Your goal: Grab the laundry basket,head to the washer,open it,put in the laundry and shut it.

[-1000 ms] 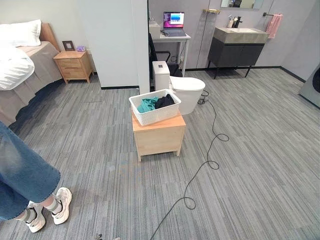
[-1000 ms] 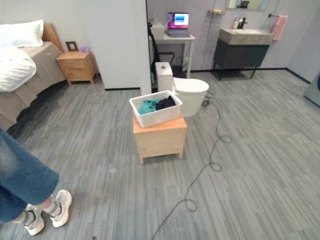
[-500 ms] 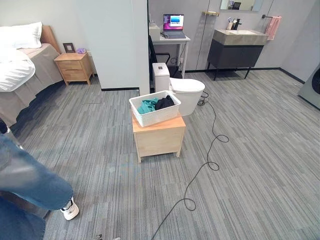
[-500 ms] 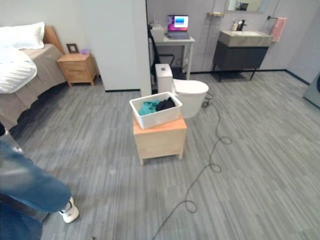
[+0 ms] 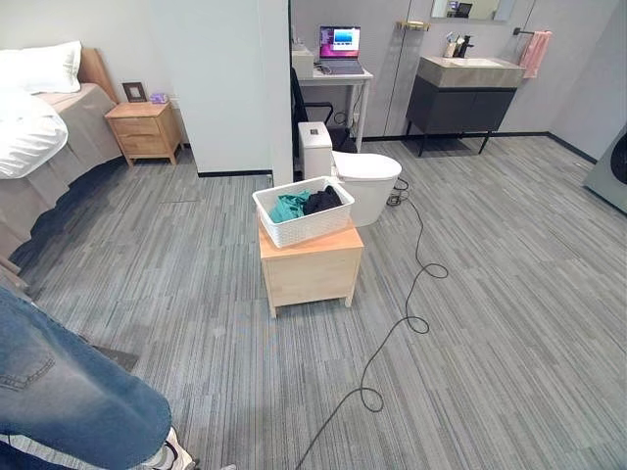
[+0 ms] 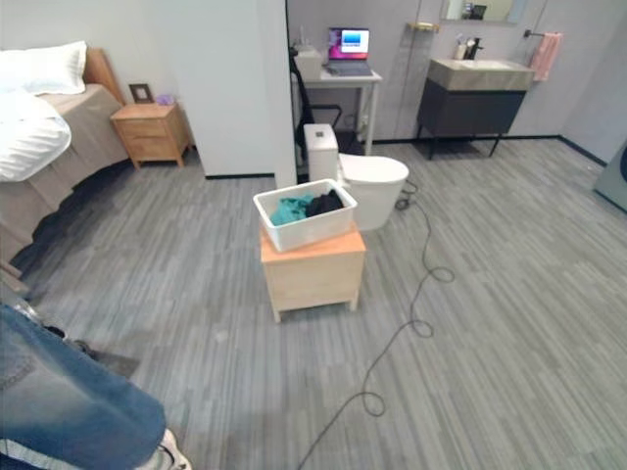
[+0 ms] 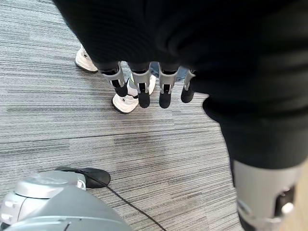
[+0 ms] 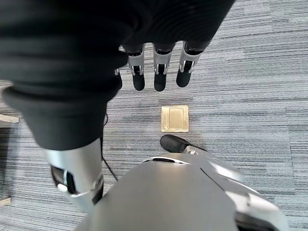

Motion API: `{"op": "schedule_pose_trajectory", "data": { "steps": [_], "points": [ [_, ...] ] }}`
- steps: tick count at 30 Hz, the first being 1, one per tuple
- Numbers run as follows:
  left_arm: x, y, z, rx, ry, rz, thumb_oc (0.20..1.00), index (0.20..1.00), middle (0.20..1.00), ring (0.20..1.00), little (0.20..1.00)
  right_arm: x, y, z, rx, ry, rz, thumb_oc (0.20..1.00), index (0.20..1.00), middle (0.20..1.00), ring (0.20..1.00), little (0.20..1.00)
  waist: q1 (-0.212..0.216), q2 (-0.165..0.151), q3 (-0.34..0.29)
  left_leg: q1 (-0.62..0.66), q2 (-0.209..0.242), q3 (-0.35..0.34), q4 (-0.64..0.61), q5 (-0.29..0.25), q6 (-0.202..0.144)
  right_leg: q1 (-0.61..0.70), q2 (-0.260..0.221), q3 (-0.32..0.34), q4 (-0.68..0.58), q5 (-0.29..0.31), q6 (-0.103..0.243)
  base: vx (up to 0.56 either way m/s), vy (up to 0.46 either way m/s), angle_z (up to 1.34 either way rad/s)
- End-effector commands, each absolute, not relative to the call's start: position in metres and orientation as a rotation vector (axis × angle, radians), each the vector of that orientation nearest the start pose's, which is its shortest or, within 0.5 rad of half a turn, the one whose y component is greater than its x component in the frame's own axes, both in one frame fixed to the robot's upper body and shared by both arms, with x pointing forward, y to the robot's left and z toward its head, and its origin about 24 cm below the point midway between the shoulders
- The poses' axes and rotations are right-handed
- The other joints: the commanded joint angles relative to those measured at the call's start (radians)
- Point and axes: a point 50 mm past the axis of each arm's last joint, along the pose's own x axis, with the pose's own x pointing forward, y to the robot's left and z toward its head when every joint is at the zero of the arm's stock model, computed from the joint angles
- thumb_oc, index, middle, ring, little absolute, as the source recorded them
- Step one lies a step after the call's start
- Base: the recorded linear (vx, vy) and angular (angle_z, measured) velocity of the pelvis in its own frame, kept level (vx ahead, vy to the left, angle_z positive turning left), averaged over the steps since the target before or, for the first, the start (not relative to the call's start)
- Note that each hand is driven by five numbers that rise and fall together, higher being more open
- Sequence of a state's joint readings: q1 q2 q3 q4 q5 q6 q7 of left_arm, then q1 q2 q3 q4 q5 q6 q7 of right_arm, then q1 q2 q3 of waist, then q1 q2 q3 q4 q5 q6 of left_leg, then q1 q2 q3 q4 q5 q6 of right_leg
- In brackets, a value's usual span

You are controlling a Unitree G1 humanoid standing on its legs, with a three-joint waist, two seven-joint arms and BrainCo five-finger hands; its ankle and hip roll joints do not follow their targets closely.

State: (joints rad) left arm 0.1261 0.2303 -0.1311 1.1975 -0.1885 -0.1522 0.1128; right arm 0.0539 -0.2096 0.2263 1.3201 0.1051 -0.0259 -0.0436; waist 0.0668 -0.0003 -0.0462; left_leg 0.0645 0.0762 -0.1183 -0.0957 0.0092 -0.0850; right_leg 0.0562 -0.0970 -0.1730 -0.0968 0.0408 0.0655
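Left eye view: a white woven laundry basket sits on a small wooden cabinet just above the frame's centre, well away from the robot. Teal and black clothes fill it partway. It looks light and fairly stiff, with soft, loose contents; the two short ends of its rim seem the safest places to grip, one hand on each, keeping it level. A white toilet stands just behind it. At the right edge is a sliver of what may be the washer. A person's jeans-clad leg fills the lower left corner; half a second ago it was higher and smaller, and a second ago both white sneakers showed there.

Right eye view: the same scene, basket untouched.

Left wrist view: the left hand hangs over grey carpet, fingers straight and relaxed, holding nothing; white sneakers show beyond them.

Right wrist view: the right hand hangs likewise, empty, above a brass floor plate.
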Motion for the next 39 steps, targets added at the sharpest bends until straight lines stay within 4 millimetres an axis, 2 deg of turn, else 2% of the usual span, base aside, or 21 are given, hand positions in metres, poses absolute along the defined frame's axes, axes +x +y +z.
{"op": "schedule_pose_trajectory", "data": {
  "steps": [1,13,16,18,20,21,22,23,26,28,29,30,32,33,34,35,36,37,38,39],
  "points": [
    [0.078,0.238,-0.16,0.184,1.103,0.257,1.0,1.0,1.0,1.0,1.0,0.053,-0.229,-0.17,-0.277,1.348,-0.084,1.0,1.0,1.0,1.0,1.0,0.005,-0.024,0.032,-0.008,-0.009,-0.028,0.008,-0.078,0.036,0.01,-0.088,-0.019,0.01,-0.053,0.062,0.0,0.0,0.0],
    [0.083,0.24,-0.158,0.189,1.086,0.254,1.0,1.0,1.0,1.0,1.0,0.062,-0.233,-0.168,-0.275,1.324,-0.093,1.0,1.0,1.0,1.0,1.0,0.018,-0.042,0.047,-0.019,-0.012,-0.013,0.02,-0.084,0.044,-0.001,-0.093,-0.008,0.01,-0.047,0.067,0.0,0.009,-0.02],
    [0.09,0.245,-0.155,0.194,1.06,0.263,1.0,1.0,1.0,1.0,1.0,0.077,-0.239,-0.164,-0.251,1.271,-0.142,1.0,1.0,1.0,1.0,1.0,0.02,-0.062,0.081,-0.114,-0.044,0.004,0.187,-0.15,0.061,-0.017,-0.121,0.003,0.03,-0.041,0.071,-0.01,0.097,-0.14],
    [0.1,0.249,-0.151,0.2,1.025,0.261,1.0,1.0,1.0,1.0,1.0,0.092,-0.249,-0.158,-0.217,1.214,-0.199,1.0,1.0,1.0,1.0,1.0,0.02,-0.051,0.103,-0.135,-0.062,0.007,0.23,-0.18,0.099,-0.099,-0.133,0.027,0.187,-0.069,0.074,0.0,0.179,-0.1],
    [0.109,0.256,-0.145,0.214,0.985,0.256,1.0,1.0,1.0,1.0,1.0,0.105,-0.257,-0.153,-0.176,1.159,-0.253,1.0,1.0,1.0,1.0,1.0,-0.001,-0.034,0.137,-0.122,-0.062,0.001,0.235,-0.191,0.13,-0.218,-0.115,0.08,0.43,-0.069,0.074,-0.01,0.153,-0.26],
    [0.109,0.256,-0.145,0.214,0.984,0.256,1.0,1.0,1.0,1.0,1.0,0.106,-0.257,-0.153,-0.176,1.158,-0.253,1.0,1.0,1.0,1.0,1.0,-0.001,-0.035,0.134,-0.126,-0.063,0.001,0.234,-0.189,0.13,-0.223,-0.116,0.08,0.429,-0.067,0.075,0.0,0.145,-0.22],
    [0.114,0.263,-0.141,0.233,0.967,0.263,1.0,1.0,1.0,1.0,1.0,0.117,-0.263,-0.147,-0.156,1.109,-0.282,1.0,1.0,1.0,1.0,1.0,-0.019,-0.013,0.166,-0.116,-0.052,-0.012,0.237,-0.195,0.143,-0.327,-0.096,0.114,0.576,-0.052,0.083,0.09,0.08,-0.21],
    [0.115,0.266,-0.14,0.235,0.962,0.275,1.0,1.0,1.0,1.0,1.0,0.121,-0.265,-0.145,-0.151,1.09,-0.292,1.0,1.0,1.0,1.0,1.0,-0.023,-0.01,0.171,-0.089,-0.048,-0.012,0.219,-0.201,0.144,-0.366,-0.103,0.109,0.596,-0.049,0.085,0.22,0.033,-0.31],
    [0.116,0.273,-0.137,0.24,0.952,0.305,1.0,1.0,1.0,1.0,1.0,0.129,-0.27,-0.14,-0.148,1.044,-0.307,1.0,1.0,1.0,1.0,1.0,-0.044,-0.021,0.171,0.007,-0.04,-0.023,0.143,-0.216,0.119,-0.37,-0.105,0.087,0.395,-0.046,0.082,0.34,-0.161,-0.21],
    [0.12,0.275,-0.135,0.23,0.931,0.332,1.0,1.0,1.0,1.0,1.0,0.133,-0.275,-0.136,-0.146,1.022,-0.327,1.0,1.0,1.0,1.0,1.0,-0.068,-0.031,0.186,0.053,-0.026,-0.045,0.115,-0.236,0.1,-0.396,-0.111,0.119,0.192,0.021,0.104,0.37,-0.248,0.01],
    [0.12,0.275,-0.135,0.224,0.926,0.343,1.0,1.0,1.0,1.0,1.0,0.131,-0.275,-0.137,-0.146,1.03,-0.329,1.0,1.0,1.0,1.0,1.0,-0.074,-0.026,0.187,0.078,-0.013,-0.051,0.104,-0.245,0.093,-0.407,-0.106,0.135,0.135,0.05,0.116,0.26,-0.159,0.13],
    [0.12,0.274,-0.135,0.224,0.927,0.343,1.0,1.0,1.0,1.0,1.0,0.131,-0.275,-0.137,-0.146,1.03,-0.329,1.0,1.0,1.0,1.0,1.0,-0.072,-0.022,0.189,0.083,-0.008,-0.049,0.102,-0.247,0.092,-0.402,-0.101,0.134,0.131,0.051,0.116,0.41,-0.245,0.05],
    [0.114,0.272,-0.138,0.214,0.945,0.355,1.0,1.0,1.0,1.0,1.0,0.115,-0.273,-0.142,-0.129,1.064,-0.319,1.0,1.0,1.0,1.0,1.0,-0.093,-0.038,0.178,0.152,0.021,-0.066,0.093,-0.272,0.073,-0.421,-0.069,0.205,0.143,0.076,0.121,0.41,-0.272,0.02],
    [0.114,0.272,-0.138,0.214,0.945,0.355,1.0,1.0,1.0,1.0,1.0,0.115,-0.273,-0.142,-0.13,1.064,-0.319,1.0,1.0,1.0,1.0,1.0,-0.092,-0.036,0.179,0.155,0.024,-0.065,0.091,-0.272,0.072,-0.421,-0.067,0.204,0.146,0.073,0.121,0.43,-0.367,0.43],
    [0.109,0.272,-0.14,0.215,0.967,0.367,1.0,1.0,1.0,1.0,1.0,0.099,-0.27,-0.147,-0.103,1.093,-0.332,1.0,1.0,1.0,1.0,1.0,-0.104,-0.043,0.156,0.185,0.073,-0.076,0.12,-0.254,0.053,-0.431,-0.026,0.206,0.219,0.066,0.101,0.4,-0.375,0.57],
    [0.107,0.271,-0.142,0.206,0.976,0.369,1.0,1.0,1.0,1.0,1.0,0.092,-0.267,-0.15,-0.088,1.111,-0.329,1.0,1.0,1.0,1.0,1.0,-0.108,-0.041,0.148,0.172,0.099,-0.084,0.162,-0.224,0.042,-0.422,-0.007,0.196,0.256,0.049,0.09,0.4,-0.376,0.69],
    [0.107,0.271,-0.142,0.205,0.977,0.369,1.0,1.0,1.0,1.0,1.0,0.092,-0.267,-0.15,-0.089,1.111,-0.329,1.0,1.0,1.0,1.0,1.0,-0.11,-0.039,0.147,0.171,0.101,-0.086,0.163,-0.225,0.042,-0.423,-0.007,0.194,0.258,0.047,0.089,0.21,-0.233,0.59],
    [0.108,0.27,-0.142,0.183,0.969,0.38,1.0,1.0,1.0,1.0,1.0,0.087,-0.266,-0.151,-0.084,1.126,-0.331,1.0,1.0,1.0,1.0,1.0,-0.109,-0.037,0.144,0.143,0.119,-0.091,0.228,-0.168,0.033,-0.404,0.006,0.183,0.273,0.032,0.076,0.19,-0.245,0.66],
    [0.109,0.269,-0.141,0.164,0.963,0.384,1.0,1.0,1.0,1.0,1.0,0.085,-0.265,-0.152,-0.082,1.133,-0.33,1.0,1.0,1.0,1.0,1.0,-0.107,-0.04,0.143,0.093,0.128,-0.08,0.33,-0.096,0.031,-0.376,0.01,0.157,0.271,0.015,0.06,0.34,-0.6,0.56],
    [0.112,0.269,-0.139,0.149,0.943,0.383,1.0,1.0,1.0,1.0,1.0,0.087,-0.263,-0.152,-0.077,1.115,-0.319,1.0,1.0,1.0,1.0,1.0,-0.099,-0.066,0.158,-0.061,0.141,-0.041,0.617,0.001,0.068,-0.29,0.035,0.125,0.247,-0.017,0.005,0.23,-0.479,0.34]
  ]
}}
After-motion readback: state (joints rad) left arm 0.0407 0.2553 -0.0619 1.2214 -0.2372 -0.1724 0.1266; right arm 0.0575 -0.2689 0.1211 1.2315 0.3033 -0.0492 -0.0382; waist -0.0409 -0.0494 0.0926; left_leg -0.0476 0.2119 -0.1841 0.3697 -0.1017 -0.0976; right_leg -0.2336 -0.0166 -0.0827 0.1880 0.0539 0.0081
